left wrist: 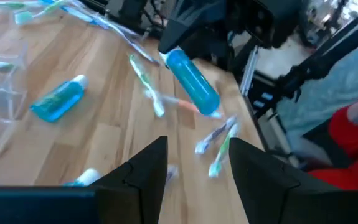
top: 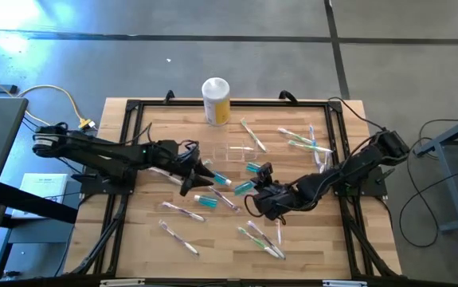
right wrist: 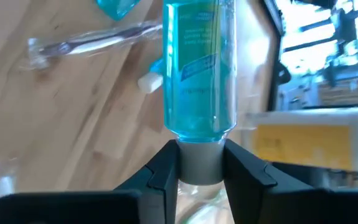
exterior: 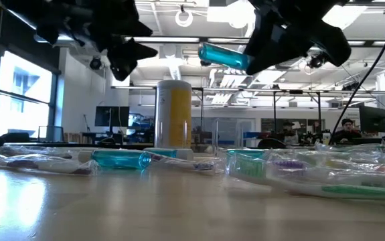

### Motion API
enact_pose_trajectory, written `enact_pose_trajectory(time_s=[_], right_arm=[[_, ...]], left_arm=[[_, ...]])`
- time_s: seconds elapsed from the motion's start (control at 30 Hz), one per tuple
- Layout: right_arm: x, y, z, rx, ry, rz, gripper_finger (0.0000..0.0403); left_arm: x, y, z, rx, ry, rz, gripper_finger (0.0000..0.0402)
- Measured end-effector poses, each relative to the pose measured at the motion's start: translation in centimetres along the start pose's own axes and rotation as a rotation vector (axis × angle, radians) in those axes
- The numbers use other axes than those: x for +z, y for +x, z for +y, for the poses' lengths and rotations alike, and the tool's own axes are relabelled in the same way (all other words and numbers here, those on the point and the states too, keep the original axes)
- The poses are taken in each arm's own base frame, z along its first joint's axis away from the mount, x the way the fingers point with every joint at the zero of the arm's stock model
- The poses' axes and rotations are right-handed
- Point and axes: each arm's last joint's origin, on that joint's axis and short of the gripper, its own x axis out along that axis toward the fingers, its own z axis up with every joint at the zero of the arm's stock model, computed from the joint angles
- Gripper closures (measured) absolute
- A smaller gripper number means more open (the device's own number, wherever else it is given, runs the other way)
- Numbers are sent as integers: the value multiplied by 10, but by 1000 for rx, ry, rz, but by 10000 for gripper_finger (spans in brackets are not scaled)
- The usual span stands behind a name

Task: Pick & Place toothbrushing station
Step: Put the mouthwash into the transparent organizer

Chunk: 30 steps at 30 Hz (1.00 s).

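The toothbrushing station (top: 233,151), a small clear plastic holder, stands on the wooden table at the far middle, and its edge shows in the left wrist view (left wrist: 1,68). No gripper touches it. My right gripper (right wrist: 198,149) hovers over the table's middle, shut on a blue bottle (top: 243,188) with a grey cap. That bottle hangs in the air in the low view (exterior: 224,57). My left gripper (left wrist: 194,177) stands open and empty just left of it, above the table (top: 203,174), pointing toward the right gripper. My right gripper pinches the blue bottle's grey cap (right wrist: 198,165) between its two fingers. The fingers come slanting down from the table's right side. The bottle's body (right wrist: 197,68) sticks out past the fingertips in line with them, lifted clear of the table.
A yellow canister with a white lid (top: 216,100) stands at the far edge. Other blue bottles (top: 252,167) (top: 206,203) (left wrist: 57,99) and several wrapped toothbrushes (top: 260,239) (top: 308,143) lie scattered on the table. A black frame (top: 133,108) borders the table.
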Motion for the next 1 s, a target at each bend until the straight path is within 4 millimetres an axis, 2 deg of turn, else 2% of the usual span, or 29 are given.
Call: enact_pose_trajectory(time_s=[0.17,0.6,1.0], right_arm=[[2,2,1,-5,-40,-14,311],[5,2,-1,-17,-81,-38,311],[5,2,-2,-45,-128,-22,310]], left_arm=[[5,18,1,-74,-57,-47,234],[21,62,7,-61,-71,-22,234],[20,67,8,-50,-65,9,234]])
